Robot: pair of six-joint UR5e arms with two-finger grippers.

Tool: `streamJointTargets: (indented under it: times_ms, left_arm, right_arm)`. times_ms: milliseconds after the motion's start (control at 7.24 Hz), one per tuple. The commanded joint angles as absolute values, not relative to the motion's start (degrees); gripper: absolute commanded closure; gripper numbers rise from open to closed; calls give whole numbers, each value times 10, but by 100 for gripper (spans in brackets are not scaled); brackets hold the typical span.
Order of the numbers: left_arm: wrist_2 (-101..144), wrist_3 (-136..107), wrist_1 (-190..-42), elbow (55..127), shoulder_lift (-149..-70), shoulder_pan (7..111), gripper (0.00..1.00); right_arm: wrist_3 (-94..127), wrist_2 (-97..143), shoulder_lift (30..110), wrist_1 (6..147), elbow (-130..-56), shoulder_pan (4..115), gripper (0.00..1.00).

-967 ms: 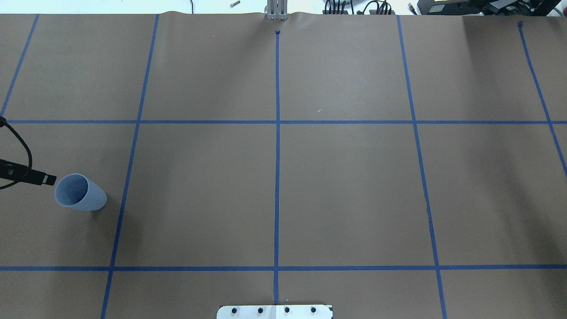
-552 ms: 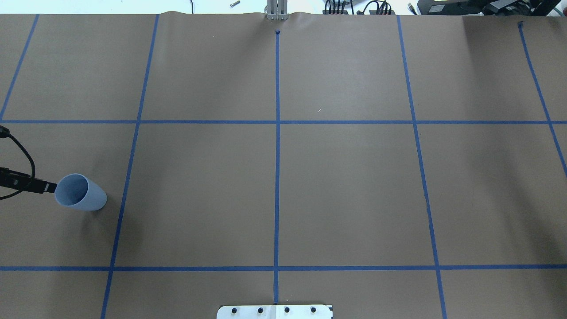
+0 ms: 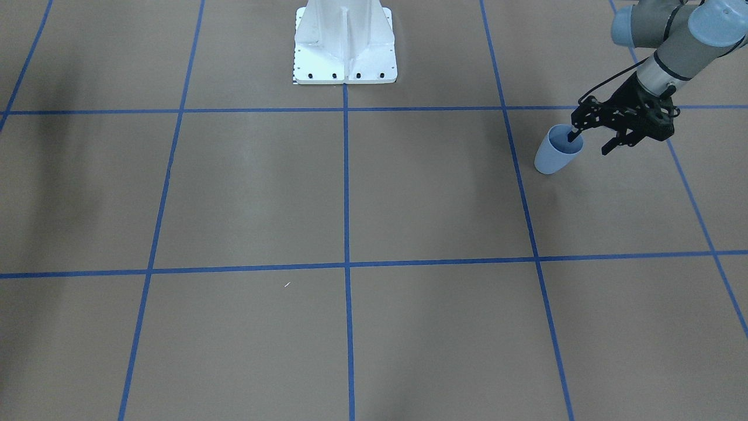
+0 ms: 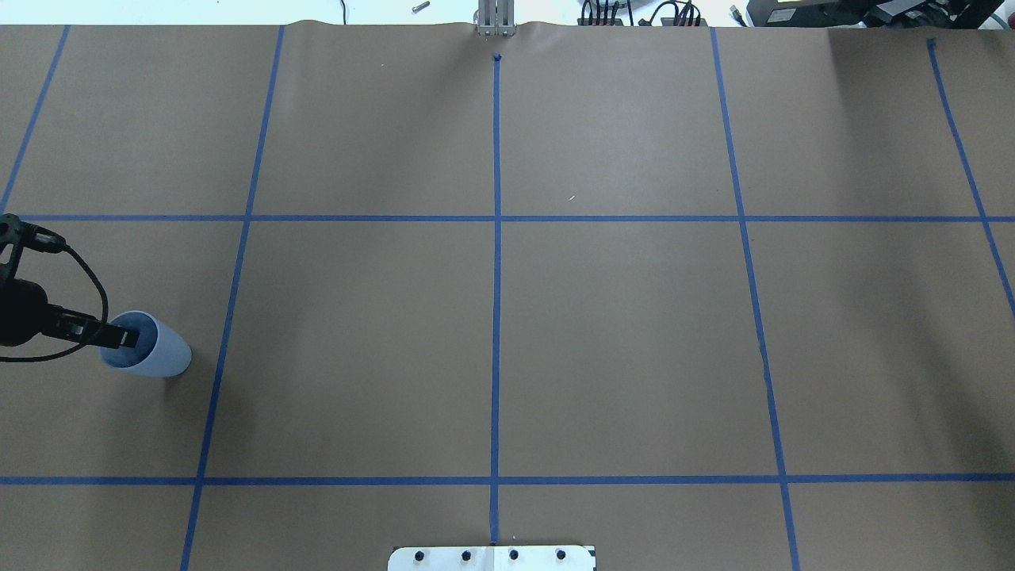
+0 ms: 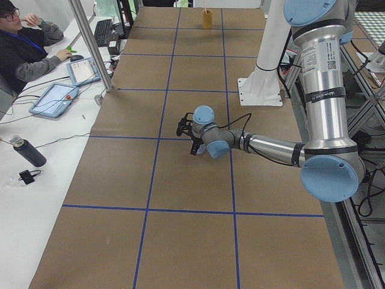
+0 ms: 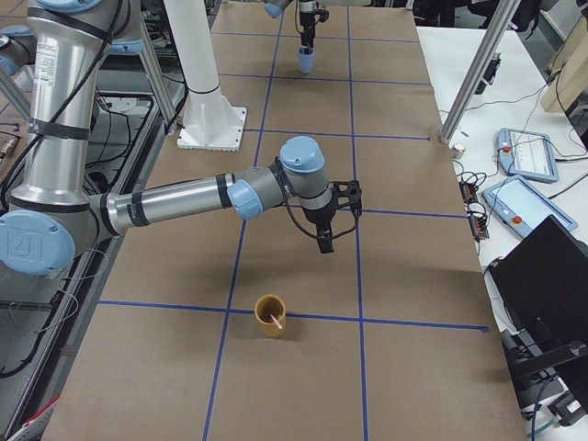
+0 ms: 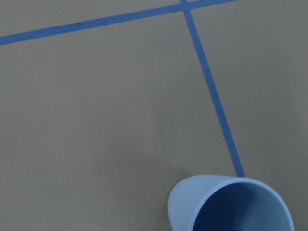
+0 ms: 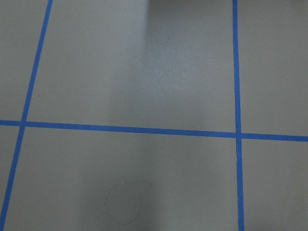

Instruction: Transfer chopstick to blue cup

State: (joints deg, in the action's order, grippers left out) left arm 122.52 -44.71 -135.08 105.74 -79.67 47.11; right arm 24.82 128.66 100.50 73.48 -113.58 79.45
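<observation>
Exterior right view, nearest first: a small ochre cup [image 6: 267, 323] stands upright on the brown-papered worktop [image 4: 634, 357], at one of the blue tape lines [image 4: 497, 317]. The chopstick [image 6: 275, 320] is inside this cup, pale pink, leaning across its mouth. It is at the worktop's end on the robot's right, well apart from the blue cup [image 3: 554, 156]. Just beyond the ochre cup the right pincer [image 6: 329, 231] hangs above the paper, pointing down. It shows in this side view only, empty, so I cannot tell how far its jaws are parted; its wrist camera records bare paper and tape. Next back is the white base pedestal [image 6: 207, 119]. Farthest, at the end on the robot's left, the blue cup stands upright, rim up, with a darker blue interior. The left pincer [image 3: 591, 142] is at the cup with its jaws spread wide but closing, the cup's wall between them. One of its fingers [image 3: 573, 137] dips into the cup's mouth and the other sits outside the rim. I cannot tell whether either touches the wall. The left wrist view catches only the cup's rim in its bottom right corner.
</observation>
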Motion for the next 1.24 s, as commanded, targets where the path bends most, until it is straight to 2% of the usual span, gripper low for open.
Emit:
streamJointTargets:
  times_ms: [0,138,414,552,829,1105]
  left_arm:
    - [1210,-447,-1351,1048,-799,454,100]
    - [1210,-446,-1351,1052,-800,454,100]
    - [1271,-453,-1334,1111,-803,464,100]
    - [1307,-454,-1292,1119,-845,504,100]
    - [1289,-554,-1102,1114,-1048,505,100]
    - [1166,-571,-835,1094,-1250,437,100]
  right_arm:
    - [248,1286,1005,735,-1136,795,0]
    - [249,1287,1005,735,-1136,795,0]
    - [249,1286,1003,735,-1136,795,0]
    - [249,1286,1002,735,-1136,795,0]
    - [249,1287,1003,735,-1136,795,0]
    - [250,1287,1003,734,-1136,795,0]
